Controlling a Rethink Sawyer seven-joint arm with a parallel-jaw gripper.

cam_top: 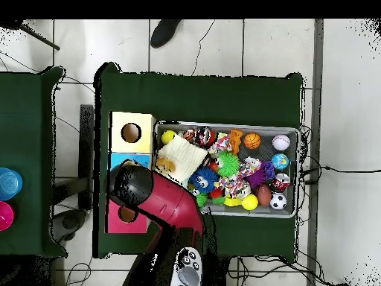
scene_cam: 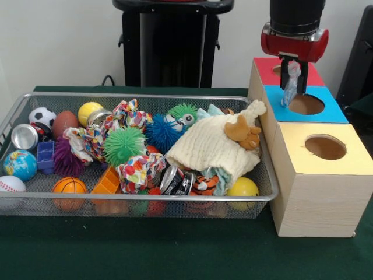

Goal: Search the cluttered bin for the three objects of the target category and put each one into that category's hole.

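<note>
In the front view we start at the left, where a long silver wire-mesh bin [scene_cam: 145, 204] sits on the green table [scene_cam: 175, 251], packed with toys. At its left end we see a baseball [scene_cam: 10, 185], a small globe ball [scene_cam: 20, 165], a soccer ball [scene_cam: 42, 116] and a shiny silver can [scene_cam: 25, 137] lying on its side, with a little basketball [scene_cam: 69, 186] against the near wall. Moving right we find a yellow ball [scene_cam: 90, 112], a spiky green ball [scene_cam: 123, 145], a spiky blue ball [scene_cam: 161, 133] and patterned cloth bundles [scene_cam: 139, 171]. Near the front wall lies another dented can [scene_cam: 178, 181]. A cream cloth [scene_cam: 213, 146] covers the right end of the bin, with a small brown plush animal [scene_cam: 245, 132] on top and another yellow ball [scene_cam: 243, 188] below it. Just right of the bin stands a pale wooden box [scene_cam: 315, 204] with three coloured tops: yellow nearest us, blue in the middle, red farthest. The red and black gripper [scene_cam: 293, 76] hangs over the blue panel [scene_cam: 332, 111], its fingers clamped on a crumpled clear plastic bottle [scene_cam: 291, 87], whose lower end hangs just at the left rim of the dark round hole [scene_cam: 306, 104]. From overhead, the arm [cam_top: 160, 201] covers the blue top, and we cannot see any other clear bottles in the bin [cam_top: 294, 134] from either view.
</note>
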